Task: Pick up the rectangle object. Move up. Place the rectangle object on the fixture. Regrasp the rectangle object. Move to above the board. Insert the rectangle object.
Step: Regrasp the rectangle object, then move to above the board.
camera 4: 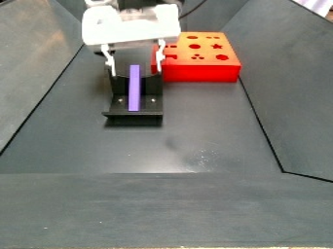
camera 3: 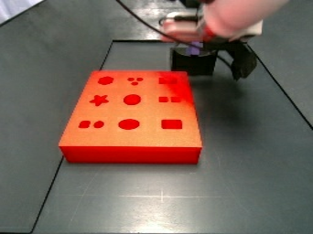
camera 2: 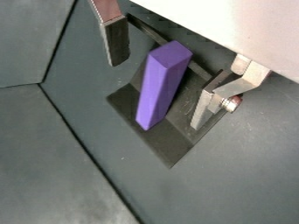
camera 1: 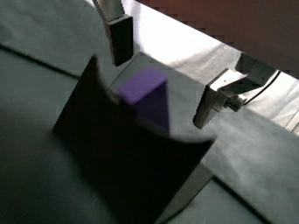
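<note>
A small, elongated purple rectangular block (camera 4: 135,86) leans on the dark grey-black blocky fixture (camera 4: 134,109) standing on the dark bench (camera 4: 196,136), seen most plainly in a side view, where the block rises from the fixture's base plate. In both wrist views the block (camera 2: 160,84) stands tilted against the fixture's upright, its upper end raised and its lower end on the base plate (camera 2: 163,140).

The robot's white-bodied two-finger gripper (camera 4: 131,60) hangs directly over the fixture. Its flat silver fingers (camera 2: 114,39) straddle the block with clear space on either side, touching nothing; the gripper (camera 2: 162,74) is spread wide and holds no piece. In a wrist view the block's purple top (camera 1: 146,87) shows above the fixture's dark wall (camera 1: 128,149), between the two finger plates.

The large flat red-orange rectangular board (camera 3: 132,114), its top face cut with a star, circles and rectangles, lies on the bench near the fixture but apart from it. In a side view the gripper (camera 3: 206,57) and the fixture sit just behind the board's far right corner.
</note>
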Tool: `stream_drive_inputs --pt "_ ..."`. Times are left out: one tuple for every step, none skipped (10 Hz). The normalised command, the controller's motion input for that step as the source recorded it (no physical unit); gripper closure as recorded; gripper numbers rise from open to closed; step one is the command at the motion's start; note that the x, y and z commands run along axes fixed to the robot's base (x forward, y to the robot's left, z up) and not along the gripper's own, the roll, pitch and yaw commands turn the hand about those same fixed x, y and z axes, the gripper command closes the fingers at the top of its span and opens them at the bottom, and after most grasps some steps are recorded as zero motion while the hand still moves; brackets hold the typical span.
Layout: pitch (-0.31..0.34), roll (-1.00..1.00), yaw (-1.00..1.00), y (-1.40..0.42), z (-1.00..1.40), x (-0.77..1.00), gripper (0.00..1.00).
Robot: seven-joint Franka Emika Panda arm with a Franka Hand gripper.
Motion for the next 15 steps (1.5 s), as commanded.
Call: stream_drive_inputs --pt "-0.056 0.07 -0.01 0.01 -0.49 0.08 0.00" --pt "-0.036 0.06 -0.02 0.00 -0.30 0.08 0.00" --pt "-0.009 0.06 -0.02 0.00 -0.20 0.05 0.00" --pt "-0.012 0.06 -0.03 -0.01 -0.17 0.02 0.00" --pt "-0.012 0.06 -0.02 -0.01 -0.17 0.02 0.00" --pt "-0.012 0.06 -0.02 -0.01 -0.17 0.02 0.00" --pt "-0.012 0.06 -0.02 -0.01 -0.17 0.02 0.00" --pt "0.000 0.00 0.00 0.00 0.00 0.00 1.00" --pt "0.309 0.13 -0.02 0.00 1.00 -0.08 1.00" --pt "0.301 0.11 -0.01 0.00 1.00 -0.08 1.00" --pt "0.273 0.06 0.05 0.00 1.00 -0.08 1.00" --pt "0.229 -0.01 0.13 0.00 1.00 -0.07 1.00" --pt "0.186 -0.04 0.17 0.00 1.00 -0.07 1.00" --pt "0.156 -0.04 0.19 0.00 1.00 -0.07 1.00" --pt "0.092 -0.04 0.21 0.00 1.00 -0.06 1.00"
